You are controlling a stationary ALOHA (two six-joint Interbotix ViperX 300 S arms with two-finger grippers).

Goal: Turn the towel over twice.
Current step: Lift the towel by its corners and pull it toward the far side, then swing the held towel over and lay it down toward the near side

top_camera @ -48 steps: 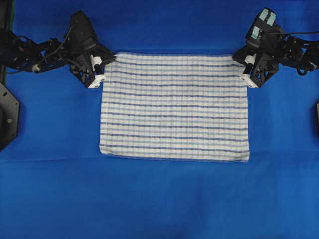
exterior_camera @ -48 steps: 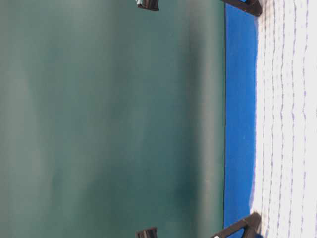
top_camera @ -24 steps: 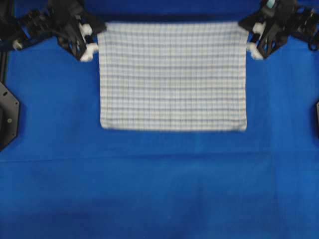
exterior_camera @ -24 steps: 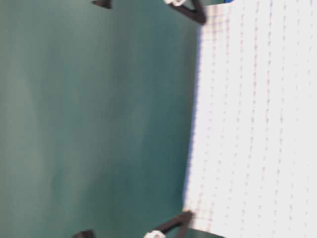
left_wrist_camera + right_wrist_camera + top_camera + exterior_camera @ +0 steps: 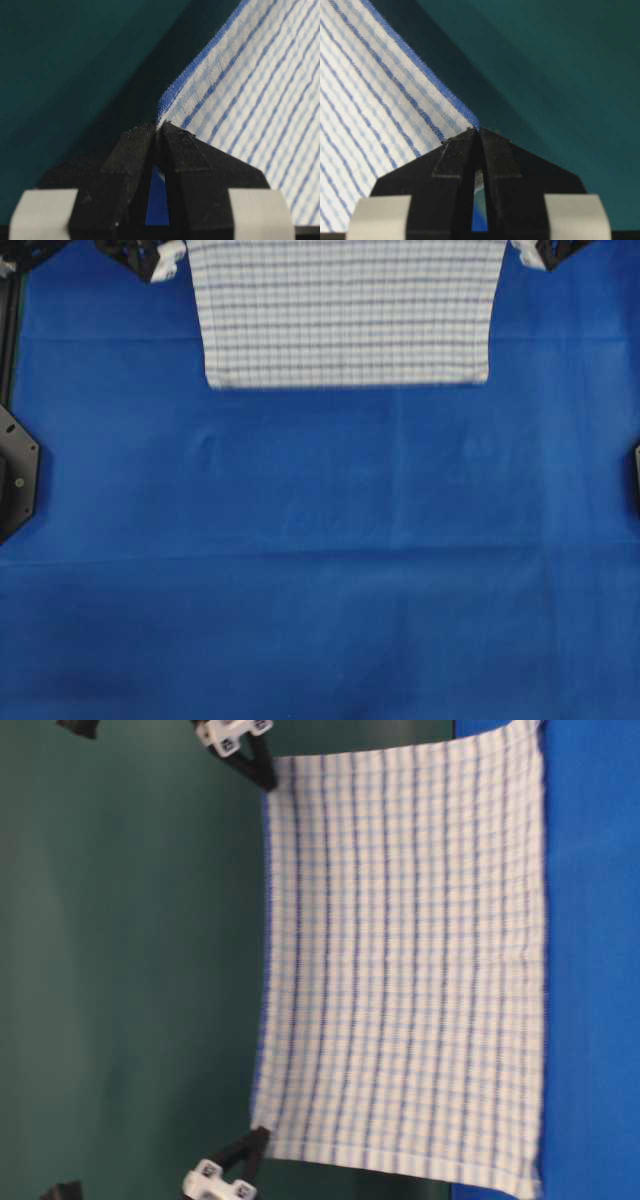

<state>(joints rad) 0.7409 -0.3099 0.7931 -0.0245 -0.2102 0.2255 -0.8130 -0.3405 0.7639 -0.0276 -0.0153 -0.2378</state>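
Note:
The towel (image 5: 345,315), white with thin dark-blue stripes and pale checks, hangs spread out as a sheet from its two upper corners. My left gripper (image 5: 168,254) is shut on the upper left corner; in the left wrist view its jaws (image 5: 157,128) pinch the hemmed corner of the towel (image 5: 260,90). My right gripper (image 5: 524,250) is shut on the upper right corner, the tips (image 5: 479,131) closed on the towel's (image 5: 370,100) corner. In the table-level view the towel (image 5: 410,960) hangs taut between both grippers, its lower hem down by the blue covering.
The plain blue table covering (image 5: 320,560) spreads out in front of the towel. A dark green wall (image 5: 120,960) stands behind it. Black fixtures sit at the table's left edge (image 5: 15,475) and right edge (image 5: 636,475).
Both grippers have risen and drawn back with the towel's far corners. The towel went from lying flat on the table to hanging upright, and its near edge slid toward the back.

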